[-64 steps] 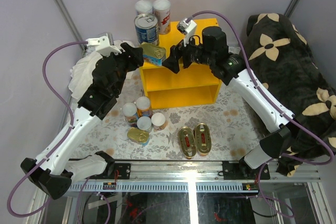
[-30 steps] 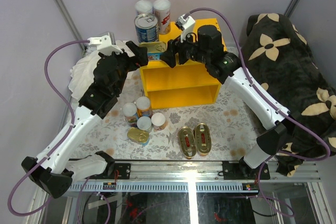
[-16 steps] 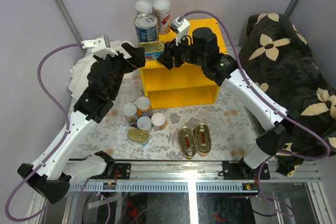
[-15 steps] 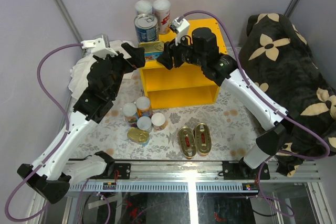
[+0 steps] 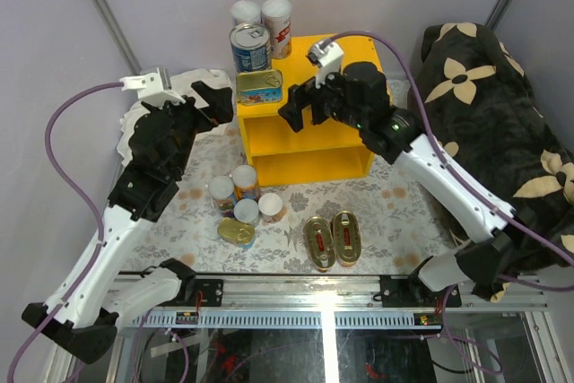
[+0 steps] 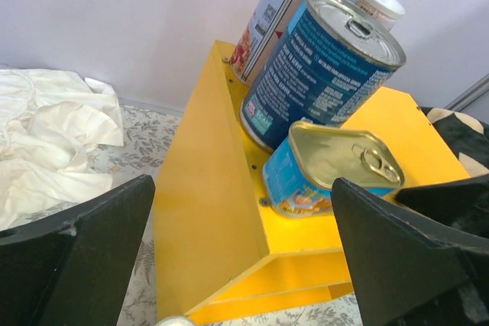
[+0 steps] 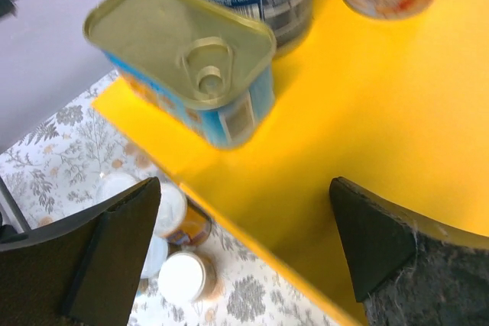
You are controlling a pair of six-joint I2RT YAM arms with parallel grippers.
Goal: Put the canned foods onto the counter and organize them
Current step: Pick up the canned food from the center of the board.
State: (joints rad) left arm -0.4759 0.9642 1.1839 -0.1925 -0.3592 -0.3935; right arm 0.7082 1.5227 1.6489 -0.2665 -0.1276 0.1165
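Note:
The yellow counter [image 5: 345, 73] carries two tall white-lidded cans [image 5: 276, 17], a blue-labelled steel can [image 5: 250, 47] and a blue rectangular tin with a gold lid [image 5: 259, 87] on its left top. My left gripper [image 5: 213, 101] is open and empty, just left of the tin. My right gripper [image 5: 300, 107] is open and empty, just right of it. The left wrist view shows the rectangular tin [image 6: 332, 166] and the steel can [image 6: 321, 66] beyond my open gripper [image 6: 244, 265]. The right wrist view shows the tin [image 7: 191, 59] standing free above my open gripper [image 7: 244, 250].
Several small cans [image 5: 244, 199], a gold-lidded rectangular tin [image 5: 235, 232] and two gold oval tins [image 5: 330, 239] lie on the floral floor before the counter. A white cloth [image 5: 139, 123] lies at left, a dark flowered blanket [image 5: 502, 87] at right. Small cans [image 7: 172, 211] show below the counter's edge.
The rectangular tin, earlier held between both grippers on the counter top, stayed there. Both grippers have let go and drawn back to either side.

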